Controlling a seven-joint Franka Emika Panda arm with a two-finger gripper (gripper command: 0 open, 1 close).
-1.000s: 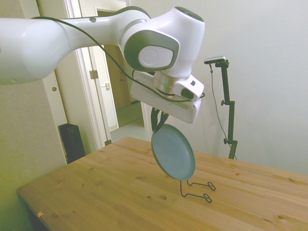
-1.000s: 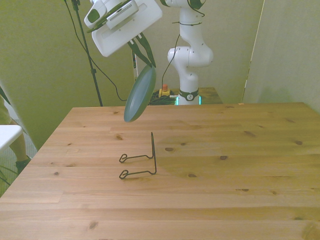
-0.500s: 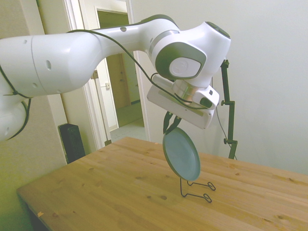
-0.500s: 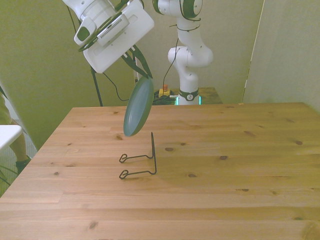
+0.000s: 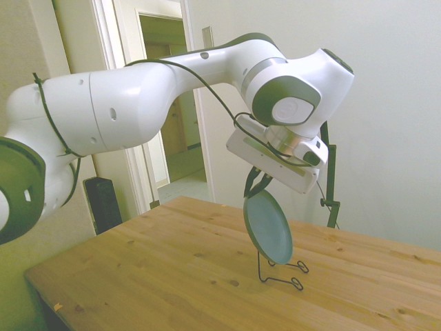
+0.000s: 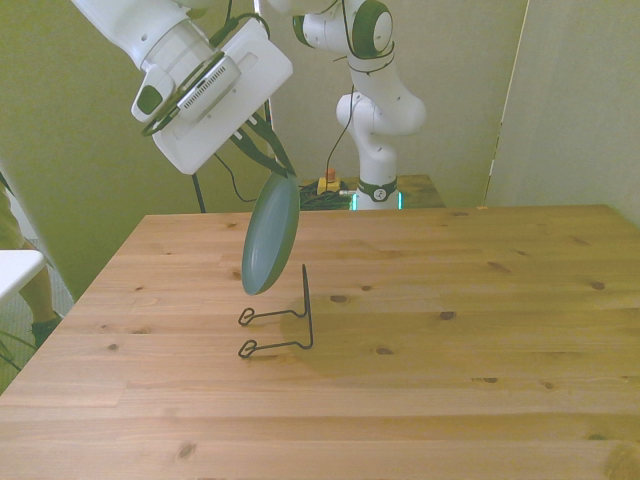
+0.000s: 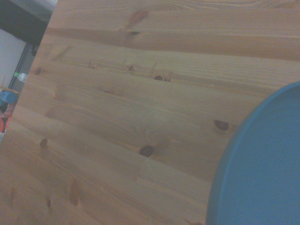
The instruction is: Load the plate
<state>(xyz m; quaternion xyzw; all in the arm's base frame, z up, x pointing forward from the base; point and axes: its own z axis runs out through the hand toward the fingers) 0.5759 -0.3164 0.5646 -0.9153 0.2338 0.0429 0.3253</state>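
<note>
I had the hand [image 6: 272,165] pinching the teal plate [image 6: 271,239] by its top rim, hanging tilted just above the wire stand [image 6: 285,319] on the bench [image 6: 480,330]. Risk: the lower rim could miss the stand's prongs, tipping the light stand.

Wooden table [image 6: 480,330], wire stand [image 6: 285,320] resting on it

One plate [image 5: 269,226]; one wire stand [image 6: 285,322]; one table [image 6: 480,330]; one gripper [image 6: 270,160]
</note>
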